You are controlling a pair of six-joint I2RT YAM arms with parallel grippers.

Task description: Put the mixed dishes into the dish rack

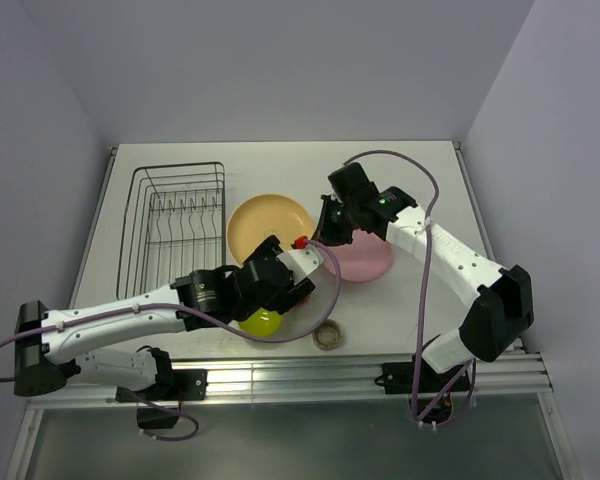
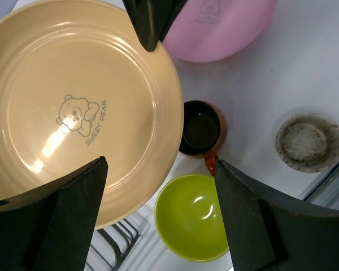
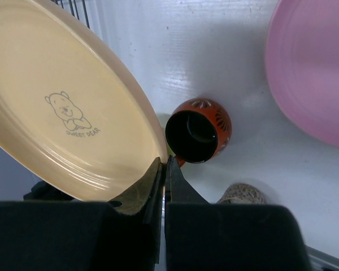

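Gripping the round yellow-orange plate (image 1: 268, 226) by its rim, the right pincer (image 1: 325, 232) holds it tilted just right of the black wire dish rack (image 1: 178, 222). Left wrist: left pincer (image 2: 159, 165) spread wide over red-orange mug (image 2: 201, 130) and lime-green bowl (image 2: 193, 215). Right wrist: jaws pinched on plate rim.

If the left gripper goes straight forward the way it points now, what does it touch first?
Most likely the rim of the yellow-orange round plate, held by the shut right gripper. The open left gripper spans that rim; the small red-orange mug lies just beside, so depth is unclear.
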